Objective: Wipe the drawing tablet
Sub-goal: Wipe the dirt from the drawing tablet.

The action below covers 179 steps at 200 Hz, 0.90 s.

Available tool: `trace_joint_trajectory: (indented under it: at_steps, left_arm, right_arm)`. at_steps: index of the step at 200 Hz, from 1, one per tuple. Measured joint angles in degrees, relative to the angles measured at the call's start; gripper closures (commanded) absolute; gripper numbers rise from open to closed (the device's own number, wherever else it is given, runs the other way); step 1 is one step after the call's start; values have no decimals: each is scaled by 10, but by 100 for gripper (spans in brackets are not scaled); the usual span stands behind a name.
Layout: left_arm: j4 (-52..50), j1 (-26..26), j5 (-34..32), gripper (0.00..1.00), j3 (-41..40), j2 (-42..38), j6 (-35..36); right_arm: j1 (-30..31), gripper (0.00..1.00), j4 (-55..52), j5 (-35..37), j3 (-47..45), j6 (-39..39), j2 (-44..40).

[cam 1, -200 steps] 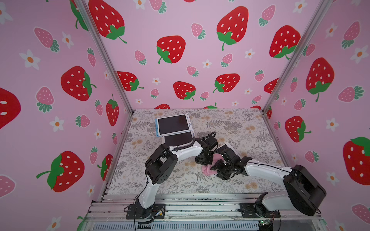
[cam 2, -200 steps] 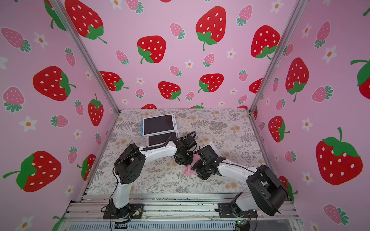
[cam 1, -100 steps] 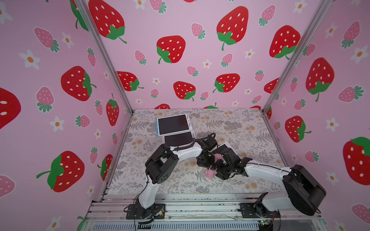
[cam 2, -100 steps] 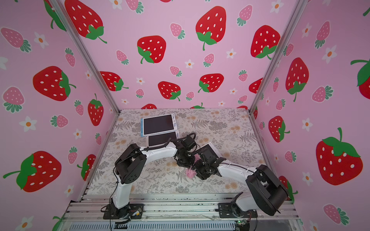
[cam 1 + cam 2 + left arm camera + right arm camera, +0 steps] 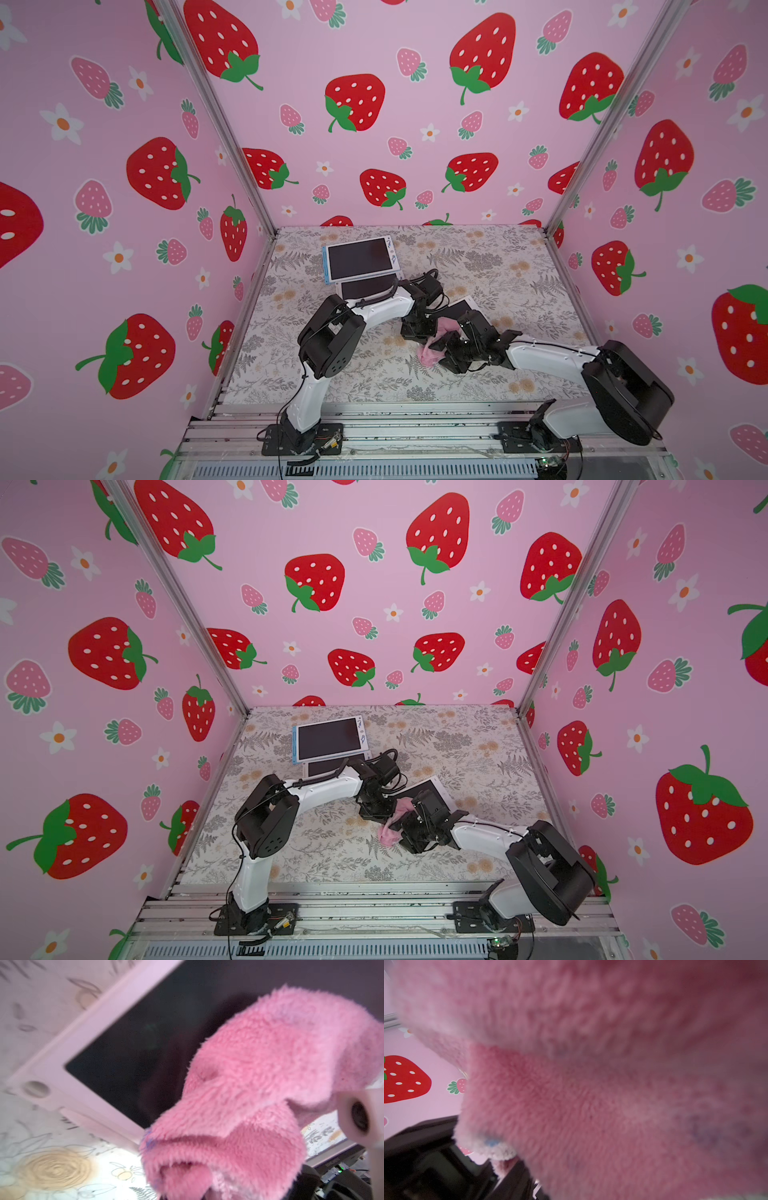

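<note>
Three tablets lay on the table (image 5: 519, 266). The rear tablet (image 5: 359, 259) sat at the back left, and a second tablet (image 5: 365, 287) lay just in front of it, touching it. The drawing tablet (image 5: 462, 307) lay to their right, nearer the table's middle. The cloth (image 5: 432, 353) was at the drawing tablet's front-left side, partly over its surface, as the left wrist view showed.

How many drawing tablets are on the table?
3. Blue-framed tablet at the back; second tablet just in front of it, partly behind the left arm; third tablet by the pink cloth, mid-table. Arms may hide others.
</note>
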Motion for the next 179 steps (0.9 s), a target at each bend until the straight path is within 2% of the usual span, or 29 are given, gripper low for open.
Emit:
trace_joint_trajectory:
  at_steps: [77,128,179]
  left_arm:
    - [-8,23,-24,100,5,-1,51]
    - [-2,32,-63,100,5,-1,83]
    - [21,33,-56,100,-10,1,91]
  right_arm:
    - [0,37,17,-1,2,0,10]
    - [0,34,18,-3,5,0,11]
    - [0,33,19,-3,11,0,18]
